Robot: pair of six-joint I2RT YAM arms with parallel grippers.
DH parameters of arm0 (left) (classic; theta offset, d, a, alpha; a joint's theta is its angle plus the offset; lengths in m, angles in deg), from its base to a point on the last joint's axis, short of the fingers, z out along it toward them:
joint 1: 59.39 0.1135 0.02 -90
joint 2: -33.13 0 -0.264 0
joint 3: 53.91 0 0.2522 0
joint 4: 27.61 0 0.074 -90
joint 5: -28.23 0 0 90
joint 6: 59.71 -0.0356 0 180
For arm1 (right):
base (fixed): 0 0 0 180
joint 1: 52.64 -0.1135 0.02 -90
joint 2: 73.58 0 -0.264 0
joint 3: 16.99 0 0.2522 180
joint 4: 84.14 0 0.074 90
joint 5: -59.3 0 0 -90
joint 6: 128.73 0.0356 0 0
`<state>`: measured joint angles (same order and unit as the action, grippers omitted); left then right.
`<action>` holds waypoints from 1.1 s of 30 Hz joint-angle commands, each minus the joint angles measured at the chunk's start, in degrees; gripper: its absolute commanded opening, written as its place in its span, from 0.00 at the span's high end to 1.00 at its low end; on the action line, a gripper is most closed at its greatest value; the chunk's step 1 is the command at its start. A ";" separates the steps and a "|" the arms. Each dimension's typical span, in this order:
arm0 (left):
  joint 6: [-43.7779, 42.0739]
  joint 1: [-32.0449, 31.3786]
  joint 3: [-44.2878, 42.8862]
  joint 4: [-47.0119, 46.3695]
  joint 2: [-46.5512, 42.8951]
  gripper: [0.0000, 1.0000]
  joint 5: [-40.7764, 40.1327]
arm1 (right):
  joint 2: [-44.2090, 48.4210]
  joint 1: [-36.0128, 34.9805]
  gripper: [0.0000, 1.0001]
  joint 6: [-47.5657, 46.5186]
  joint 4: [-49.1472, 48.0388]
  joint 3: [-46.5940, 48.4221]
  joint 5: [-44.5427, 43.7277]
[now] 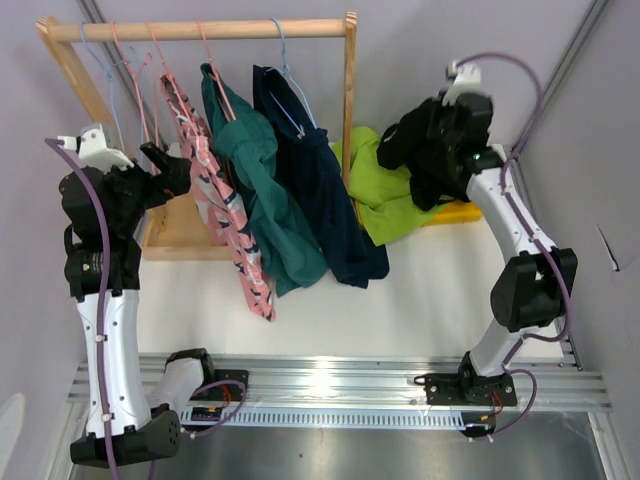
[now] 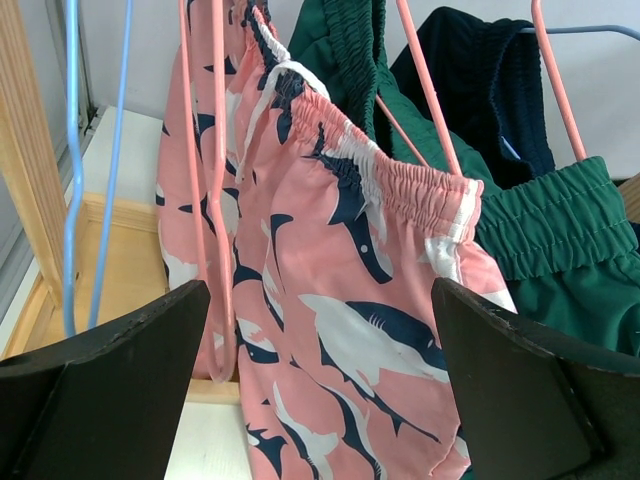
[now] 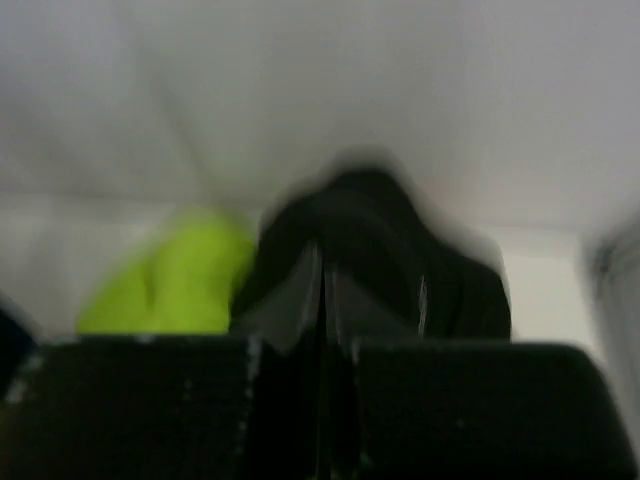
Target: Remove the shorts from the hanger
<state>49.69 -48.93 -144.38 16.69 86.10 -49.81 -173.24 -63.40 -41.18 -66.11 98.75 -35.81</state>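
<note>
Top external view: a wooden rack (image 1: 200, 30) occupies the 11 o'clock region, and pink shark-print shorts (image 1: 225, 215), green shorts (image 1: 265, 200) and navy shorts (image 1: 320, 190) are hung from it side by side, touching. The left gripper (image 1: 168, 165) is seen at 9 o'clock, just beside the pink shorts. The right gripper (image 1: 435, 113) is held at 2 o'clock over lime shorts (image 1: 385, 205) that are lying off the rack. Left wrist view: the jaws are spread wide with nothing between them. The pink shorts are centred ahead, and an empty pink hanger (image 2: 215, 150) and a blue hanger (image 2: 70, 150) are seen towards 9 o'clock. A closure here could trap the bare hanger wire or the overlapping green waistband at 3 o'clock. The gathered elastic could snag, so that the hanger is dragged off the rail. Right wrist view, blurred: the fingers are seen pressed together, apparently pinching a black garment (image 3: 380, 230), which could be dropped.
</note>
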 commanded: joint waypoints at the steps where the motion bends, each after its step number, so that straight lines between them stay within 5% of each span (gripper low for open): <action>1: -0.94 -0.09 -1.60 -1.19 0.29 0.01 -1.07 | 7.02 0.39 1.00 9.73 -12.36 -15.19 2.20; 2: -0.85 -0.09 -2.30 -1.02 0.47 0.01 -1.16 | 6.41 0.83 0.94 10.88 -11.49 -18.27 2.90; 3: -0.85 -0.09 -3.18 -0.67 0.64 0.01 -1.42 | 5.88 1.96 0.45 11.94 -9.57 -19.35 3.43; 4: -0.85 -0.09 -4.49 -0.05 0.82 0.01 -1.68 | 5.27 2.32 0.10 13.26 -8.85 -20.23 3.26; 5: -0.68 -0.09 -5.11 0.30 0.91 0.01 -1.86 | 5.35 2.59 0.01 13.53 -8.67 -22.76 2.65; 10: 1.16 -0.18 -10.47 1.71 1.43 0.01 -0.81 | 12.28 2.86 0.01 14.41 -8.85 -30.68 0.97; 19: 4.33 -0.79 -20.32 1.55 9.51 0.01 0.34 | 41.10 -1.45 0.01 17.75 -2.27 -48.95 0.71; 25: 5.47 -2.45 -24.53 0.74 16.27 0.04 0.60 | 54.72 -6.72 0.01 18.81 5.65 -52.31 -1.04; 33: 5.39 -7.73 -29.37 0.83 23.14 0.08 -4.14 | 60.02 -9.45 0.01 18.46 11.63 -53.19 -2.37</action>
<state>54.30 -55.22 -169.43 18.88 108.85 -51.73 -114.14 -72.43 -23.28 -57.41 45.86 -36.79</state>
